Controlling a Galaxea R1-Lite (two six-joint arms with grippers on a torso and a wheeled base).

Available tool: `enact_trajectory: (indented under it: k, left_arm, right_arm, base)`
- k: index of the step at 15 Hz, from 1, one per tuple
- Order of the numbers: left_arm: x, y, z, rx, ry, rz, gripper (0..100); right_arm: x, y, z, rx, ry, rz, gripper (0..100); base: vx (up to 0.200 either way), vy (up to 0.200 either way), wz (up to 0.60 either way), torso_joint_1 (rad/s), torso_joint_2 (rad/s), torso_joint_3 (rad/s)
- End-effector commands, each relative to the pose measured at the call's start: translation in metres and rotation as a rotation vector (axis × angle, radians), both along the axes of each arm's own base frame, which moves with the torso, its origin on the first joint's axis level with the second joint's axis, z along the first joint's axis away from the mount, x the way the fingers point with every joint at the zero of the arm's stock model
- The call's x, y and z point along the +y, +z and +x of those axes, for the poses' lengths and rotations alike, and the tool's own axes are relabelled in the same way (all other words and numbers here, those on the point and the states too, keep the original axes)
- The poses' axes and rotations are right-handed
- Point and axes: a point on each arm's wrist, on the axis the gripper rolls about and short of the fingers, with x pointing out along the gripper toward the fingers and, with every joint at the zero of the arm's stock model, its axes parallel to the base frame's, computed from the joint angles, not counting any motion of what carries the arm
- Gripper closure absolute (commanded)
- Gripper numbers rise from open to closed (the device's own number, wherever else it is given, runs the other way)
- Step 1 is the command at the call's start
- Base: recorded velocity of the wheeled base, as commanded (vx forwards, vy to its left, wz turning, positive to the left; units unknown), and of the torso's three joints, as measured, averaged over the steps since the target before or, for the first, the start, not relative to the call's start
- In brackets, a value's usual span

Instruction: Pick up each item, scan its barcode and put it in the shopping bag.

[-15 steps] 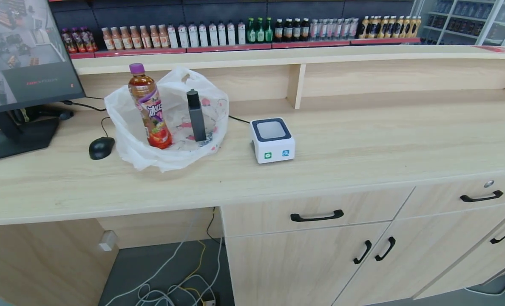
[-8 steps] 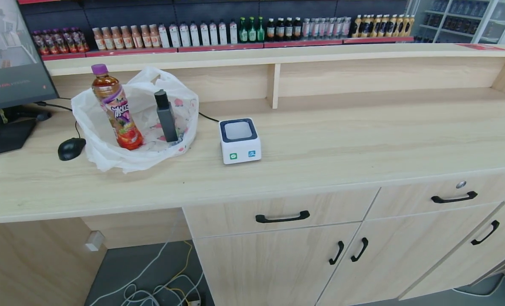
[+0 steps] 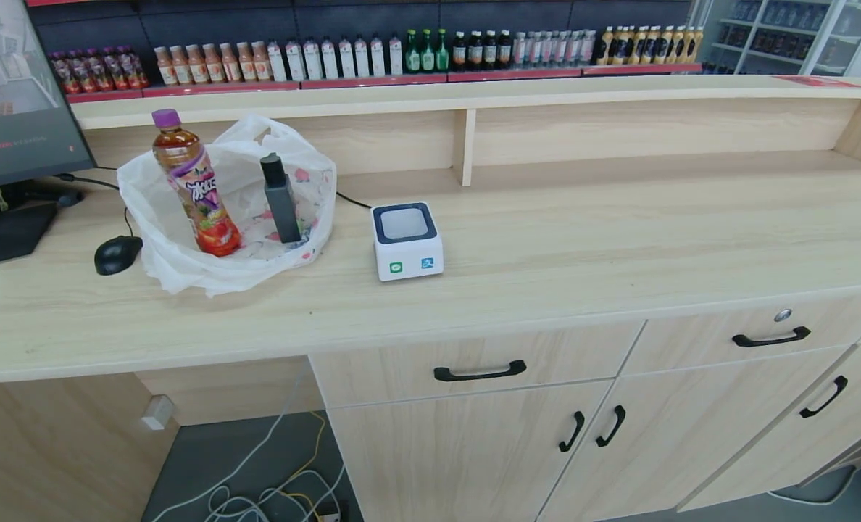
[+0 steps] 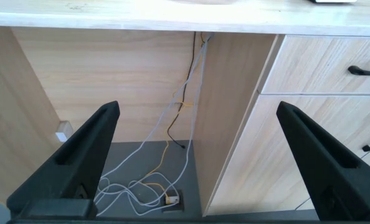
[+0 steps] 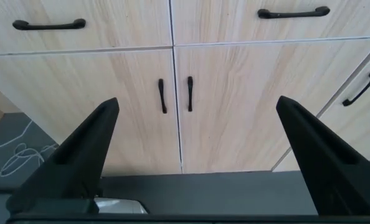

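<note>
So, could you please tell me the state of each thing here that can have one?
Bag, open, on the counter.
Drink bottle, capped, upright in the bag.
Grey bottle, upright in the bag.
Scanner, on the counter, apart from the bag.
Drawers, shut.
Cabinet doors, shut.
Left gripper, open, empty.
Right gripper, open, empty.
Monitor, on.

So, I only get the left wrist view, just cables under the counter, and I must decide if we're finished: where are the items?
Observer: The drink and the grey bottle both stand in the bag.
Operator: What else is up there?
Observer: The scanner sits on the counter beside the bag, not touching it.
Operator: And the other arm?
Observer: The right pincer is open and empty, facing the cabinet doors.
</note>
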Motion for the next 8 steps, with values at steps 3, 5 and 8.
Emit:
enact_trajectory:
  k: [3,5,8]
  left_arm:
    - [0.0000,0.0000,0.0000,0.000,0.000,-0.001,0]
    - [0.0000,0.0000,0.0000,0.000,0.000,0.001,0]
    - [0.0000,0.0000,0.0000,0.000,0.000,0.001,0]
  right_arm:
    - [0.0011,0.0004,0.0027,0.036,-0.077,0.018,0]
    - [0.0012,0.0000,0.0006,0.010,-0.082,0.028,0]
    - [0.0010,-0.0014,-0.0054,-0.067,-0.062,0.050,0]
  base:
    - [0.000,0.000,0.00,0.000,0.00,0.000]
    - [0.000,0.000,0.00,0.000,0.00,0.000]
    - [0.000,0.000,0.00,0.000,0.00,0.000]
